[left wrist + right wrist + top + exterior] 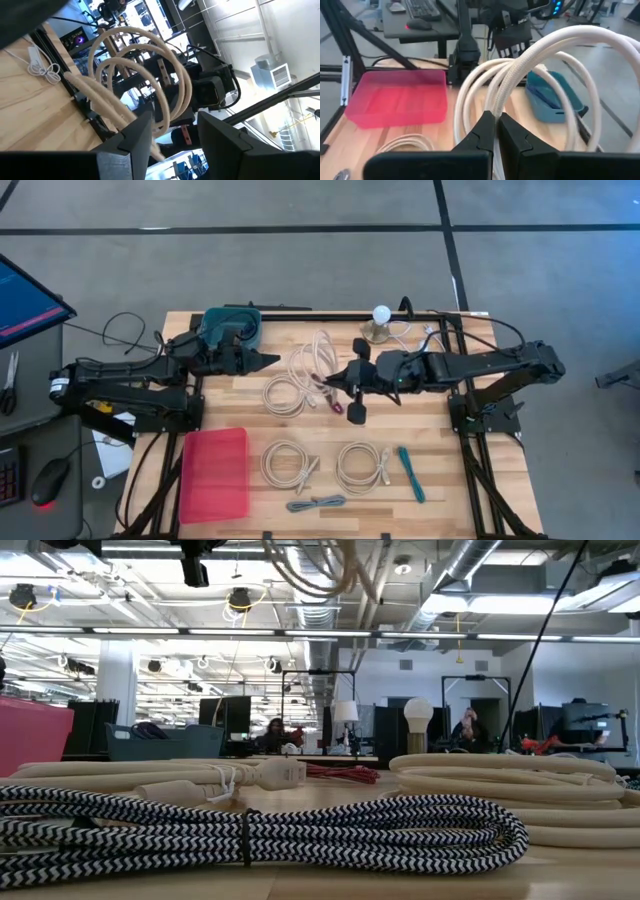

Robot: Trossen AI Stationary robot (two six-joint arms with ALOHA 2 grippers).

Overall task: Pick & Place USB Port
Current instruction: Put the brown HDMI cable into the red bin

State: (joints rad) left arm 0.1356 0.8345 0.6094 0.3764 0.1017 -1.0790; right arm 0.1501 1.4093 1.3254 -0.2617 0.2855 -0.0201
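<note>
Overhead layout of the surface point(440, 470). A bin point(238, 326) sits at the far left edge, a lamp point(380, 323) at the far centre. A tray point(213, 473) lies at the near left. To its right, two coiled cables point(285, 463) point(362, 466) lie side by side, with a bundled cable point(316, 503) just nearer the front edge. The left gripper point(272, 359) and the right gripper point(328, 380) face each other at mid-surface, a cable coil point(310, 360) between them (raised off the surface in the wrist views).

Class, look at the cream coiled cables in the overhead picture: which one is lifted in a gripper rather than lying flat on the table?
The cream cable between the two arms: the right gripper is pinching it, loops raised. The other cream coils lie flat, untouched.
</note>
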